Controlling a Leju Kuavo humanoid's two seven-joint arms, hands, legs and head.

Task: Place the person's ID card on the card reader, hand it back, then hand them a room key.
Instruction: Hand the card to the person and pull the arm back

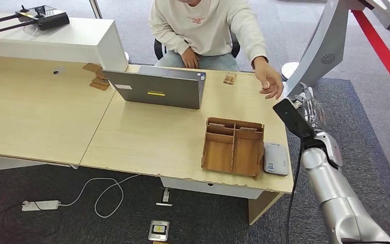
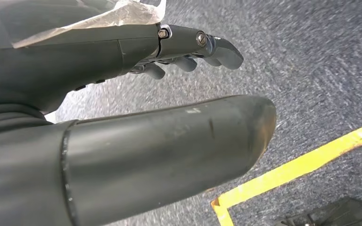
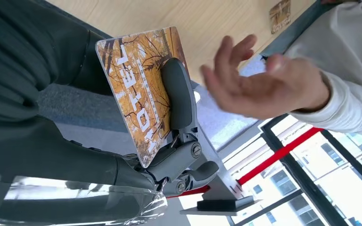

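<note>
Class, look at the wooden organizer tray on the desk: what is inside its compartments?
The wooden tray shows only bare wood in its compartments; its near walls hide a strip of each floor. A white card reader lies beside it.

The right arm [image 1: 335, 201] is showing a silver, tubular forearm with a black cable [image 1: 293, 188] running alongside it. A flat black module [image 1: 293, 118] is sitting at the wrist. The right hand [image 1: 309, 105] is showing pale metallic fingers. In the right wrist view, clear plastic film [image 3: 75, 197] is covering the grey housing, and silver screws [image 3: 196, 150] are fastening the dark finger links. The left hand [image 2: 188, 52] is showing a thick grey thumb [image 2: 169, 155] and darker fingers [image 2: 221, 49] with silver screws.
</note>
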